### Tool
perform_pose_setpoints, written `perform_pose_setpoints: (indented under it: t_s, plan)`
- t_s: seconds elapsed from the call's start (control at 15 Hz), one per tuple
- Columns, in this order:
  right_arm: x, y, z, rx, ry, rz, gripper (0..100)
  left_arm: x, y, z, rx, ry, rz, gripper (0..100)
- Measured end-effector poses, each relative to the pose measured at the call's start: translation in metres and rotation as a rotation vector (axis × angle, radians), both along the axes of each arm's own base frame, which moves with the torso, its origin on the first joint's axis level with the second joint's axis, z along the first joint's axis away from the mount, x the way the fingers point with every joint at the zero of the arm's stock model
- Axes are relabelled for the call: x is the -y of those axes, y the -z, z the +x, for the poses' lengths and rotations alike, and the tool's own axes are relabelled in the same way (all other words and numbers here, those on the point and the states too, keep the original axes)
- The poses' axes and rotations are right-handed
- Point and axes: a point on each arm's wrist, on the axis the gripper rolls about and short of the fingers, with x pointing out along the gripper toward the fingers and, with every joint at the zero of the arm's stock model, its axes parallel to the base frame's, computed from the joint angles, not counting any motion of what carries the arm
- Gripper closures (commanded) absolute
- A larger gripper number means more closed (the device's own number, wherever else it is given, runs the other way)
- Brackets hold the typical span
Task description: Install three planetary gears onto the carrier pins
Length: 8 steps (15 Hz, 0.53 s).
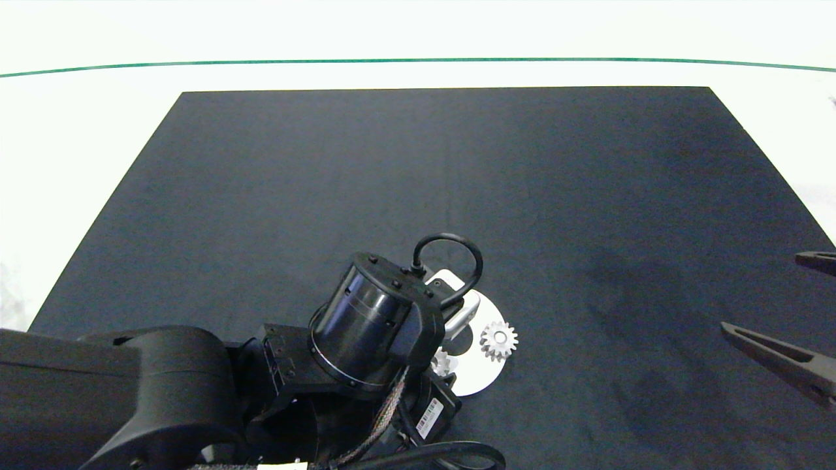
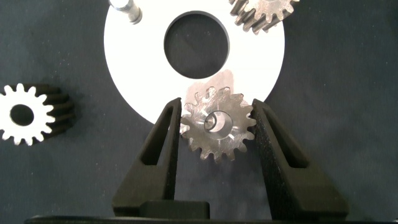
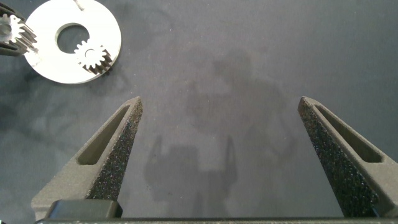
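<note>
black mat under everything | white disc just ahead of left gripper | left gripper clenched on one gear over disc's near rim | second gear seated at far rim | third gear on mat beside | bare pin | right gripper released, well apart

no readable text, brand, number or sign anywhere. only a small white barcode sticker on the dark left arm's wrist housing in the head view, bars visible but printed characters too small to make out. another white label strip at the bottom edge of the same arm, cut off and illegible. nothing printed on the flat white ring-shaped disc, the pale spur gears or the dark mat.
</note>
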Motion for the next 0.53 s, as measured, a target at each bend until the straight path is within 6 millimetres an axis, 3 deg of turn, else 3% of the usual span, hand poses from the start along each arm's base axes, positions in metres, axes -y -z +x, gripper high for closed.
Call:
perform_pose_setpoints:
  t_s: [0.53]
  plan:
    - [-0.0012,0.0012,-0.0007,-0.001,-0.014,-0.011,0,-0.0051,0.0013,0.0065,0.002,-0.019,0.015,78]
